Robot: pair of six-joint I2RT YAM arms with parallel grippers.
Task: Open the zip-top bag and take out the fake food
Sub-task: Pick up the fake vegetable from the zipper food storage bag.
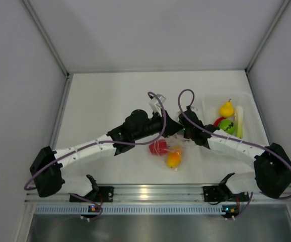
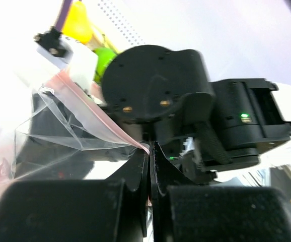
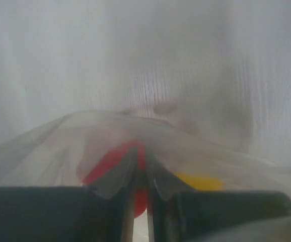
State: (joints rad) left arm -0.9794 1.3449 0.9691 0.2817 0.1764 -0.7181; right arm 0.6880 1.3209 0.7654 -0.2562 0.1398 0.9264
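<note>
The left claw is clenched on the zip-top bag (image 1: 166, 150) at the centre of the overhead view. In the left wrist view the left claw (image 2: 149, 151) has its black fingers pressed together on the pink-red zip strip (image 2: 102, 121). The strip runs from the pinch up toward the upper left of that frame. Below it, clear film fans out to the left in sharp creases.

In the right wrist view the right claw (image 3: 140, 174) is behind the same film, with fingers that are nearly touching. The plastic drapes away to both sides like a low tent.

From above, the bag's long axis runs roughly top to bottom of the frame. The pinched mouth is uppermost, where the two claws meet, and the loaded end points to the lower edge. Whether that end rests on the white desk (image 1: 105, 101) cannot be told.

Fake food (image 1: 173, 160) is still inside the bag. A glossy orange-yellow piece sits lowest, and a rounded red piece (image 1: 158, 147) lies just up and left of it. Both show blurred through the film in the right wrist view.

At right centre stands a rigid translucent white tray (image 1: 211, 106), near the bag but apart from it. It holds a yellow pear (image 1: 226, 109), a green ball (image 1: 227, 126), a red piece (image 1: 218, 121) and a pale leek stalk (image 1: 239, 121) lying top to bottom.
</note>
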